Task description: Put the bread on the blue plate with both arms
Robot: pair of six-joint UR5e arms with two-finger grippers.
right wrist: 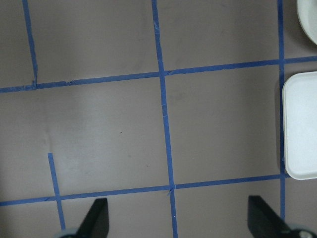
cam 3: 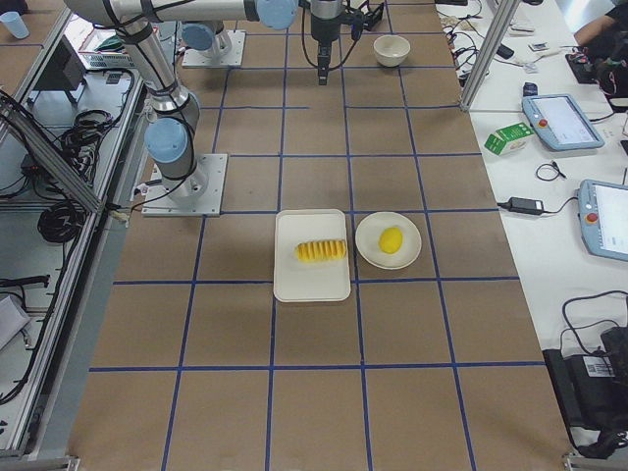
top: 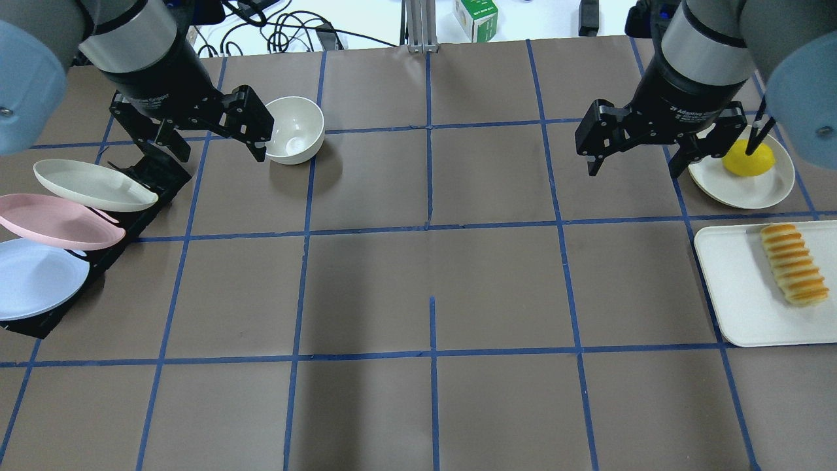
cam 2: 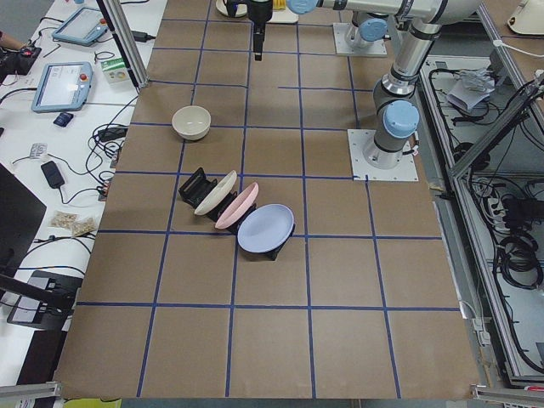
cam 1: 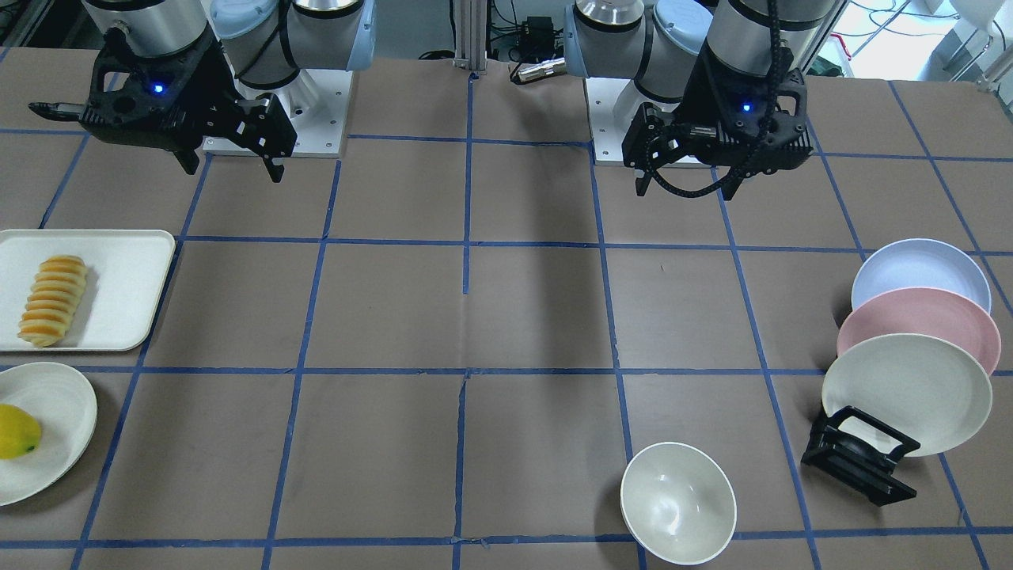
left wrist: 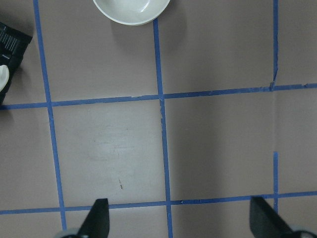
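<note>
The bread [cam 1: 54,299], a ridged orange-yellow loaf, lies on a white tray [cam 1: 119,261]; it also shows in the overhead view [top: 794,263] and the exterior right view [cam 3: 321,251]. The blue plate [cam 1: 918,273] leans in a black rack [cam 1: 859,459], the rearmost of three plates, and shows in the overhead view [top: 33,278] too. My left gripper [top: 216,147] is open and empty, above the table between the rack and a bowl. My right gripper [top: 634,170] is open and empty, above the table left of the lemon plate, away from the bread.
A pink plate [cam 1: 918,324] and a cream plate [cam 1: 906,392] lean in the same rack. A white bowl [top: 294,129] stands near my left gripper. A lemon [top: 749,158] lies on a cream plate [top: 771,190] behind the tray. Blue tape lines grid the brown table.
</note>
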